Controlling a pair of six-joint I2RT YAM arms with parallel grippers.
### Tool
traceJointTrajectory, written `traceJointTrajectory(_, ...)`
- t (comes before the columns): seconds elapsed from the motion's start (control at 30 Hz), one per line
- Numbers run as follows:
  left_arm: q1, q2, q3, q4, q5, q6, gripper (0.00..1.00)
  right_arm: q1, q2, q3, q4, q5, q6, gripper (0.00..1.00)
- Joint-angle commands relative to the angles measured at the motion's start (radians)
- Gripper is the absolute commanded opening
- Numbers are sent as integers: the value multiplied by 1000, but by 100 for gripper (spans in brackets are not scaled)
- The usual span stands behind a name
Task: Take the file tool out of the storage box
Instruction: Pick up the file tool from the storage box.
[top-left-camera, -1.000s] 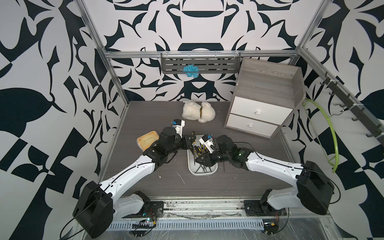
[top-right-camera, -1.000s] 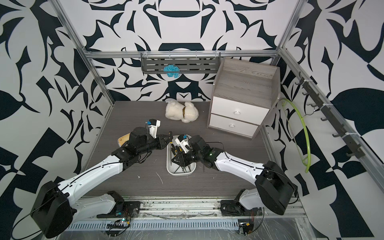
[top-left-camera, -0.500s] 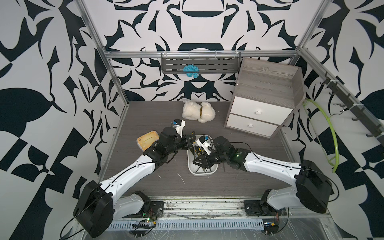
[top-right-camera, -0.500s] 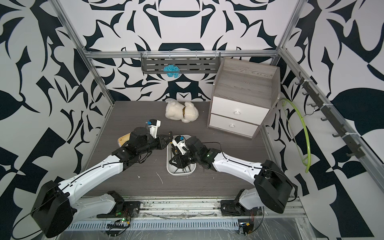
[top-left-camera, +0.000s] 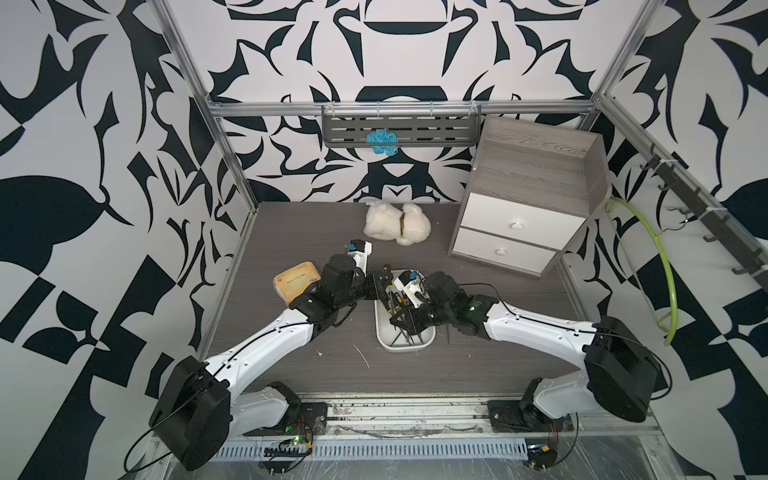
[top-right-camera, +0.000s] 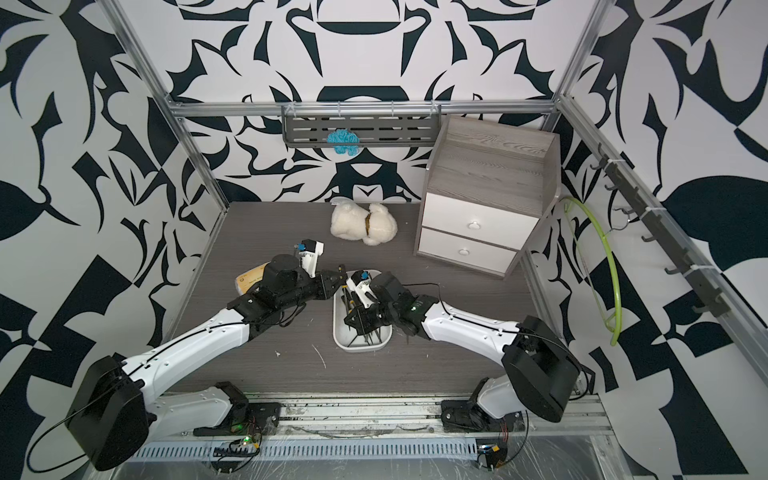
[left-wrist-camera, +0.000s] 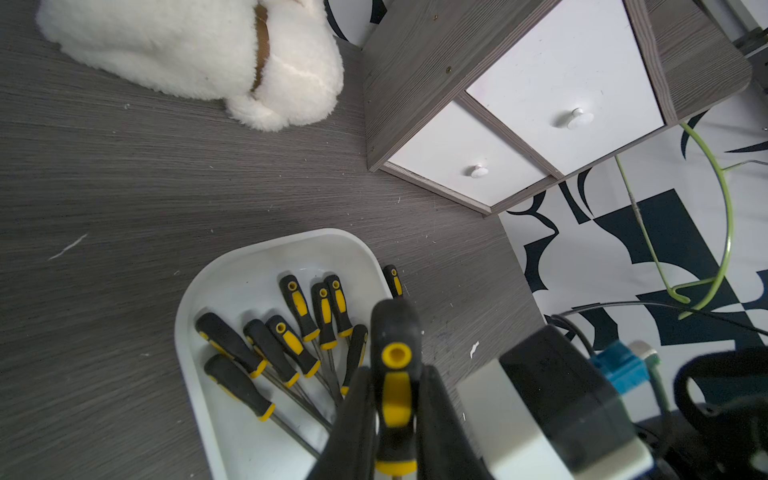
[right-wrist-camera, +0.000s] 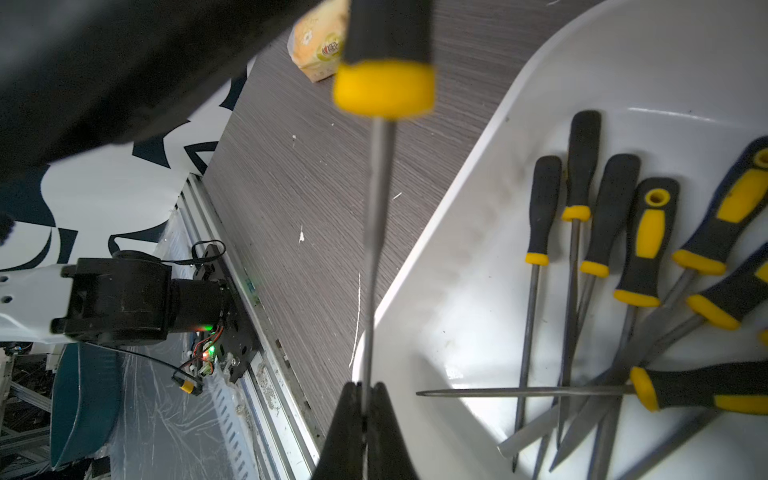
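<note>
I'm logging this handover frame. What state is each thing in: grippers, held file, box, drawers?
left gripper: shut on the held file's handle.
right gripper: shut on its metal shaft.
held file: lifted, spanning between both grippers.
storage box: on the table, other files lying inside.
cabinet drawers: both closed.

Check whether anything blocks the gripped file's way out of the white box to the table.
Nothing visible does. The file, held by the left gripper at its handle and the right gripper at its shaft, hangs over the storage box rim, with open table alongside.
</note>
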Motion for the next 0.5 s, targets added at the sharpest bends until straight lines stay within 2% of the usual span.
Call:
traceJointTrajectory(0.0, -3, 8, 7, 9, 19, -1, 32, 9, -9, 41, 15, 4, -28, 0)
traceJointTrajectory(0.03, -3, 9, 9, 7, 23, 1, 56, 9, -12, 40, 9, 8, -29, 0)
traceJointTrajectory(0.07, -3, 6, 9, 7, 26, 1, 69, 9, -14, 39, -1, 17, -31, 0)
traceJointTrajectory(0.1, -3, -1, 7, 3, 12, -3, 75, 9, -20, 39, -17, 30, -34, 0)
traceJointTrajectory(0.2, -3, -48, -20, 15, -36, 6, 83, 5, -53, 43, -87, 79, -37, 0)
traceJointTrajectory(0.37, -3, -152, -43, -44, -96, 42, 84, 4, -142, 115, -398, 273, -52, 0)
traceJointTrajectory(0.47, -4, -177, -56, -70, -95, 50, 84, 3, -211, 125, -564, 406, -17, 0)
